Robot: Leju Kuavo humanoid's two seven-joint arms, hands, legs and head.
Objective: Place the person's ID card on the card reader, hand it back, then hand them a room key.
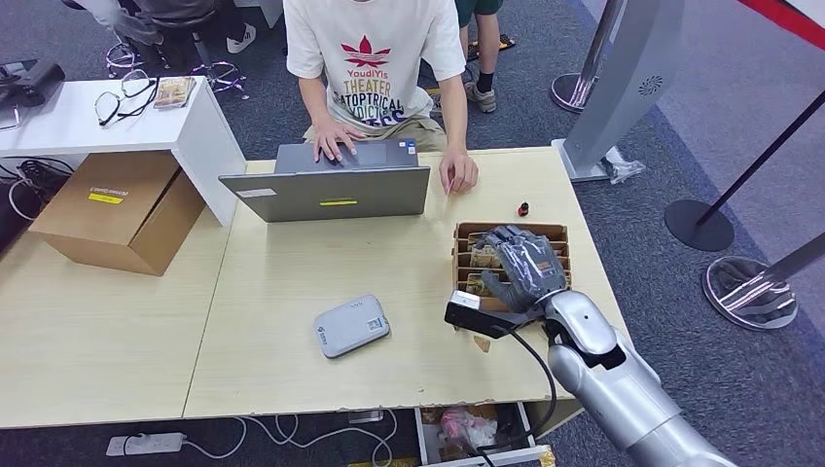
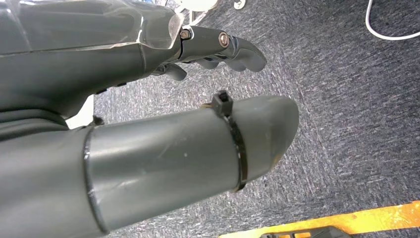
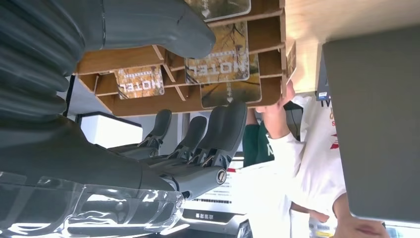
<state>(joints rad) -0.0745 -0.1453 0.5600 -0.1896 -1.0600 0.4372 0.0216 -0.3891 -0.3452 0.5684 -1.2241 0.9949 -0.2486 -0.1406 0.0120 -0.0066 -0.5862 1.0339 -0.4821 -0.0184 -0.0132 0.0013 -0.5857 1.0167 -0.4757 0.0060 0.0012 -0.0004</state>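
My right hand [image 1: 522,265] hovers over a brown cardboard rack [image 1: 559,232] at the right side of the pale wooden worktop [image 1: 292,282]. Its fingers [image 3: 229,130] are spread apart and grasp nothing. The rack's slots hold room key cards [image 3: 218,63] printed with the word HOTEL. The grey card reader [image 1: 351,325] lies flat near the worktop's middle, well apart from the rack. A person in a white T-shirt [image 1: 370,58] sits at the far edge behind an open grey laptop [image 1: 331,185], one hand on its keyboard. My left hand [image 2: 148,79] hangs over grey carpet, fingers [image 2: 237,49] held open, grasping nothing.
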